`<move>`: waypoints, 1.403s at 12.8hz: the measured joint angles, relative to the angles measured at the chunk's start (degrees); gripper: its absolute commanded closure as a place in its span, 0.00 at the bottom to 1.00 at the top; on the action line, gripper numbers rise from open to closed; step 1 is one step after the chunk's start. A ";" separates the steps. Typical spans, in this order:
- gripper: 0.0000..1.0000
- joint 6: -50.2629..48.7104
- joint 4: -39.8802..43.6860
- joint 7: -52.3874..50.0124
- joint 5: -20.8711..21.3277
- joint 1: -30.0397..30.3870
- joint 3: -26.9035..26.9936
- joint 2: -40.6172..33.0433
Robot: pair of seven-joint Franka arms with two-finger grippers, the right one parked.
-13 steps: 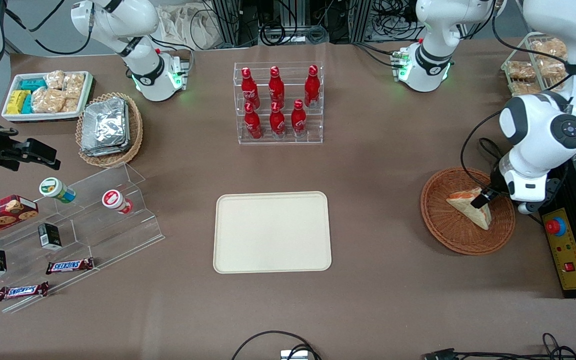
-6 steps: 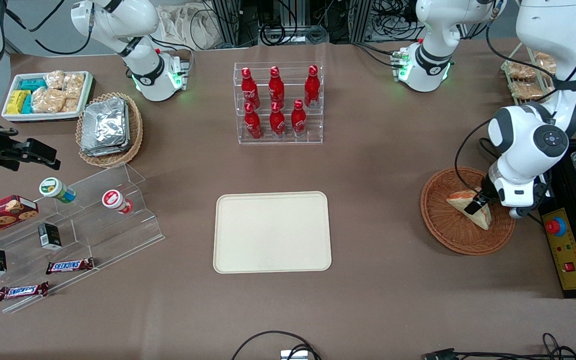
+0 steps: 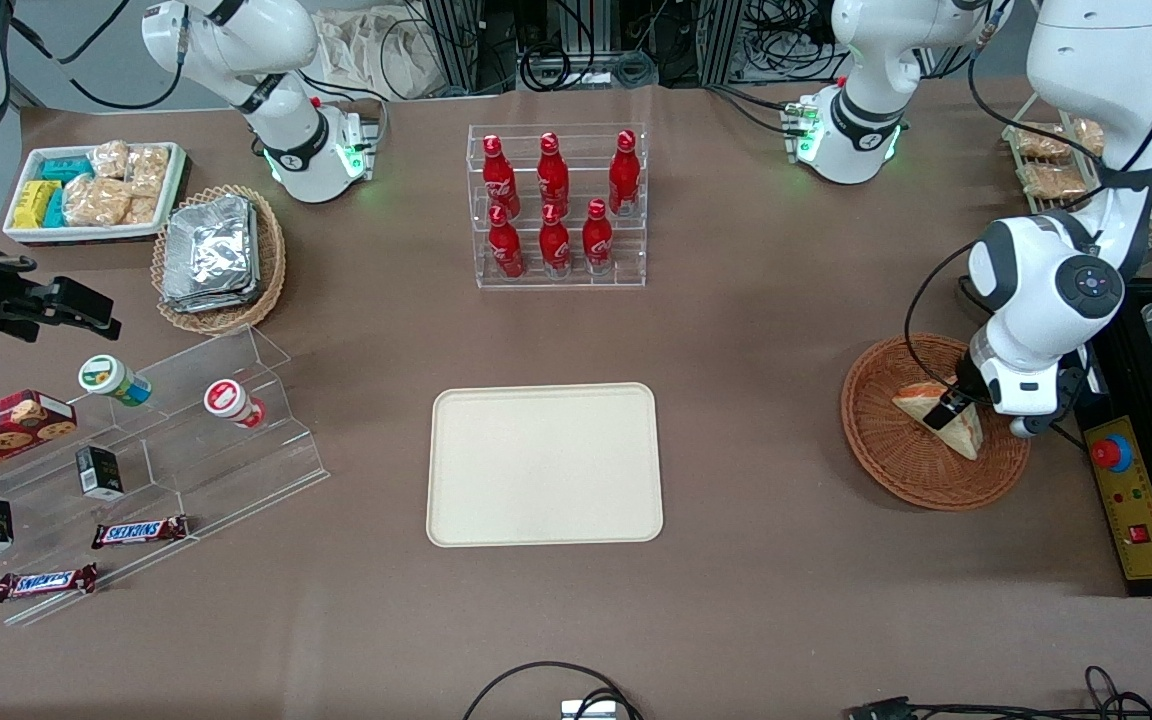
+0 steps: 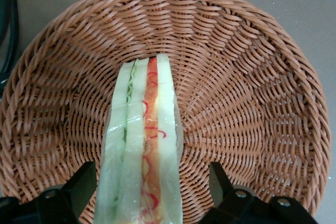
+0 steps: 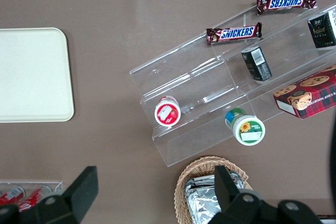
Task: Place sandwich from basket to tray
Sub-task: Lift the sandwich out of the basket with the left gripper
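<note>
Gripper lower now, over sandwich in basket | jaws apart, one each side | squeeze next | tray bare

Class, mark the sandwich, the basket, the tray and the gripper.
sandwich (image 4: pixel 140 145): left wrist view, filling edge.
basket (image 3: pixel 891 465): front view, woven floor.
tray (image 3: pixel 544 465): front view, bare middle.
gripper (image 4: pixel 152 195): left wrist view, open, straddling the sandwich.

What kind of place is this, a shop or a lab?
Probably a robotics lab with a mock snack counter: red bottles in a clear rack, tangled cables at the table's edge, and the gripper, open, astride a sandwich in a basket.
</note>
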 measured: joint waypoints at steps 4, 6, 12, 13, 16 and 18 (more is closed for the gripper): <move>0.44 0.32 -0.02 0.00 0.00 0.00 -0.04 0.31; 0.64 0.33 -0.02 0.01 0.38 0.00 -0.03 0.37; 0.68 -2.62 0.19 7.78 1.90 -0.34 -0.65 -1.64; 0.68 -5.19 0.49 11.23 1.93 -0.35 -1.20 -3.46; 0.67 -13.80 2.00 22.21 2.02 -0.52 -4.06 -10.55; 0.67 -20.84 5.05 28.93 2.04 -0.59 -6.31 -13.08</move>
